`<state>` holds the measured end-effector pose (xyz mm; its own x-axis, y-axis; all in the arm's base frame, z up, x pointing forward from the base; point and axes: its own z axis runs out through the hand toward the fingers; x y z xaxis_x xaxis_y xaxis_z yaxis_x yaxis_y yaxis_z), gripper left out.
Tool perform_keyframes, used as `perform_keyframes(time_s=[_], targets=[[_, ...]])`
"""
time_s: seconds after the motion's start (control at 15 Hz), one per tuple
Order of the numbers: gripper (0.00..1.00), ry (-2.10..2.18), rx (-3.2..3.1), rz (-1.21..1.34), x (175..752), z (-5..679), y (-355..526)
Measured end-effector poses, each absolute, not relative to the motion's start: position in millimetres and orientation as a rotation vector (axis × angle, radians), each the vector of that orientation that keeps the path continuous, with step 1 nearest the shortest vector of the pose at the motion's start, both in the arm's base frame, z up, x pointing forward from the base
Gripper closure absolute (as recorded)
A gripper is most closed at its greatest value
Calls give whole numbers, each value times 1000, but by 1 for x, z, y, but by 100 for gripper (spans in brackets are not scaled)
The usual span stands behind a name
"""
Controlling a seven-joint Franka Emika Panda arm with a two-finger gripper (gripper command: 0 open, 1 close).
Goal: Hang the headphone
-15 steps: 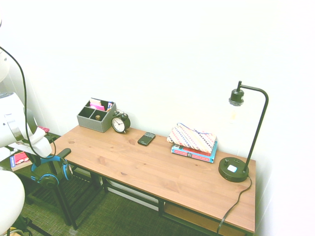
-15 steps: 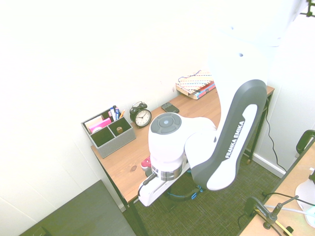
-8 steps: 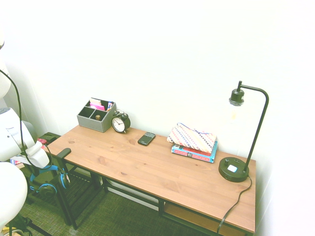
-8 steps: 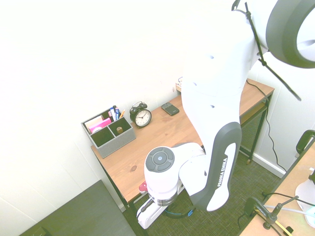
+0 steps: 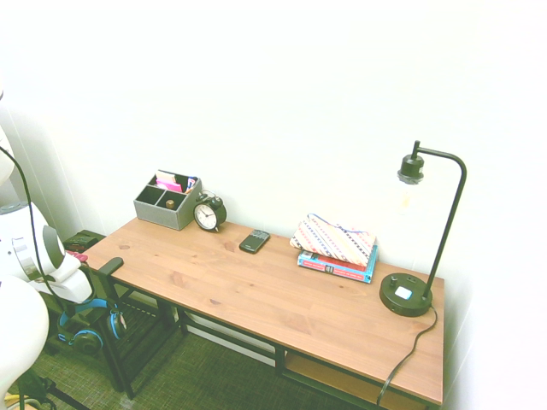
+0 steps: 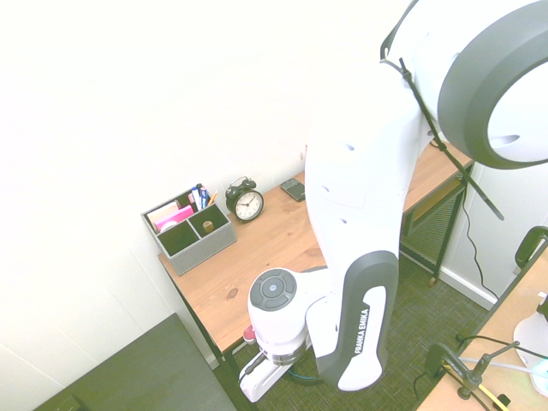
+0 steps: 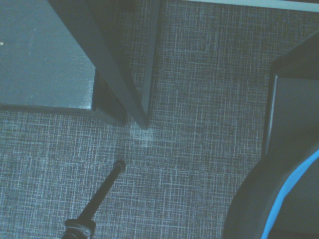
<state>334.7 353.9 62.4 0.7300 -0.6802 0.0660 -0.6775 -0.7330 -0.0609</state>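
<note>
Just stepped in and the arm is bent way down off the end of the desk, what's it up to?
The white arm has the blue headphone below the gripper, hanging beside the end of the wooden desk, just under the black hook that sticks out there. The headphone is not on the hook. The fingers themselves are hidden, so the grip cannot be confirmed.

The headphone (image 5: 88,325) is partly hidden behind the arm beside the desk (image 5: 256,290); the gripper fingers are not visible.
</note>
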Motion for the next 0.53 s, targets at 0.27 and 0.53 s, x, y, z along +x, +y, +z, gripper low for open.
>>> perform_keyframes(time_s=[0.27, 0.53], targets=[[0, 1122, -2897, -130, 334, 63, 356], [0, 1130, -2888, -139, 337, 67, 355]])
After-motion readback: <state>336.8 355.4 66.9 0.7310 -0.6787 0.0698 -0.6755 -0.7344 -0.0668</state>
